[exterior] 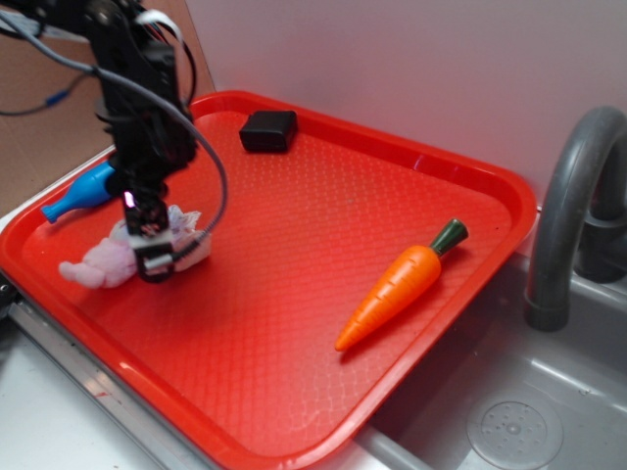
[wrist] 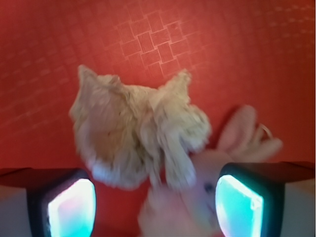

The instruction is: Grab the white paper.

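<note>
**Arm low over paper and bunny at the tray's left edge**

Grey bench (exterior: 39,431) and a sink (exterior: 549,411) with a curved faucet (exterior: 563,206) frame a red tray (exterior: 294,294), the largest thing here. Over its left side the black gripper (exterior: 157,257) reaches down, fingers (wrist: 71,210) spread apart with nothing pinched between them. An orange toy carrot (exterior: 397,289) lies well apart on the right; a black block (exterior: 267,130) sits near the far rim, and a blue bottle-shaped toy (exterior: 80,193) rests against the left rim. Below the gripper, the white paper (wrist: 133,131) lies crumpled on the tray, touching the pink plush bunny (wrist: 217,158) beside it.
</note>
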Tool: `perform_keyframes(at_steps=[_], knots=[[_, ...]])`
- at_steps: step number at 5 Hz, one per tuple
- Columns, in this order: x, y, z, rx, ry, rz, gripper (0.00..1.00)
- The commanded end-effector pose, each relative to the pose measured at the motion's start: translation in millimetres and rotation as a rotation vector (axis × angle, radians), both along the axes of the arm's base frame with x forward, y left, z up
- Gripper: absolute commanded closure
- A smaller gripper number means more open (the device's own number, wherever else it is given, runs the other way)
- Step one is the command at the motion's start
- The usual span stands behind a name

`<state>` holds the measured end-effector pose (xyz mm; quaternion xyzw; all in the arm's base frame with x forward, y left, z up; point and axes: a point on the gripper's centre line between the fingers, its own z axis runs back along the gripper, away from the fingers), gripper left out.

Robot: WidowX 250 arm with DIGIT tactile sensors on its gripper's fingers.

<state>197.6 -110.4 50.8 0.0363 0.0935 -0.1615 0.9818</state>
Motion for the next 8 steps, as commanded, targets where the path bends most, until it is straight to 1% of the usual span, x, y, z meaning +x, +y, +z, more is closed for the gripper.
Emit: perform_keyframes(at_steps=[1, 2, 3, 4, 5, 6, 7, 8], knots=[[0, -16, -16, 0.013, 0.007, -0.064, 0.00], [-2, -16, -14, 0.013, -0.008, -0.064, 1.00], [1, -13, -6, 0.023, -0.025, -0.051, 1.00], [3, -11, 8, 0.056, -0.019, -0.049, 1.00], [8, -10, 37, 0.086, -0.006, -0.002, 1.00], [15, -11, 67, 0.058, -0.032, 0.039, 1.00], [29, -11, 117, -0.052, -0.076, 0.046, 1.00], [34, -11, 164, -0.123, -0.156, 0.064, 1.00]])
